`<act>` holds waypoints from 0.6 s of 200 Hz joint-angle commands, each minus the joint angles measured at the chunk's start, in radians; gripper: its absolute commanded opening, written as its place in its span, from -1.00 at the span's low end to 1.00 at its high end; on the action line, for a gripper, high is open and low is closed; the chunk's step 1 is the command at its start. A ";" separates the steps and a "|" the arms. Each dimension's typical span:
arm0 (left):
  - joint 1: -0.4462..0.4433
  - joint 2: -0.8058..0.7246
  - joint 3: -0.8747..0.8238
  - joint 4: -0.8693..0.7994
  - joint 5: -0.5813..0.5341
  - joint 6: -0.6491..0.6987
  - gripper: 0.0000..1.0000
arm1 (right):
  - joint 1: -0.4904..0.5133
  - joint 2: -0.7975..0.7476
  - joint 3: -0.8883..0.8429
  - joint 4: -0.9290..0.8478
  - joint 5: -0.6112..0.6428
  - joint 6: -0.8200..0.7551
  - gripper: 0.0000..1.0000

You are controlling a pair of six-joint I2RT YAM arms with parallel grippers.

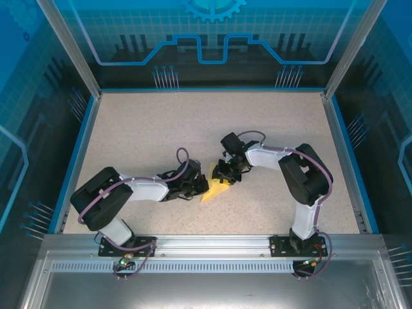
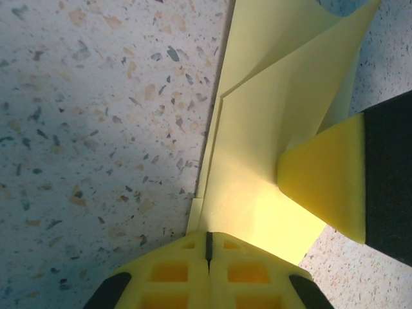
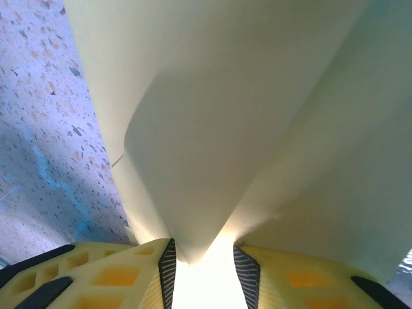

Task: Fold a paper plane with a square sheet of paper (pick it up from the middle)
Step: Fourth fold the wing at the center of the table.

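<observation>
The pale-yellow sheet of paper (image 1: 214,192) lies folded into a pointed wedge on the table between the two arms, no longer square in outline. My left gripper (image 1: 201,187) is shut, its tips (image 2: 208,238) resting on the near edge of the layered paper (image 2: 257,129). My right gripper (image 1: 226,175) stands over the paper's far end. Its jaws (image 3: 203,257) are apart, and a raised, curved flap of the paper (image 3: 225,129) dips into the gap between them. In the left wrist view one right finger (image 2: 322,187) touches the top layer.
The speckled table (image 1: 193,122) stretches out behind the arms, edged by a blue rim (image 1: 77,148) and metal posts. Both arm bases sit on the aluminium rail (image 1: 212,244) at the front.
</observation>
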 commanded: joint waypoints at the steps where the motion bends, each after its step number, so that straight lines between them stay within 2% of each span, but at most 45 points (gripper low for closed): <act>1: 0.004 0.027 0.013 -0.106 -0.024 -0.011 -1.00 | 0.020 0.087 -0.057 -0.047 0.107 -0.014 -0.26; 80: 0.003 0.037 0.028 -0.190 -0.024 0.009 -1.00 | 0.010 -0.254 -0.092 0.018 0.092 -0.098 -0.24; 120: 0.001 0.051 0.038 -0.190 -0.019 0.012 -1.00 | 0.012 -0.249 -0.122 0.119 -0.045 -0.231 -0.68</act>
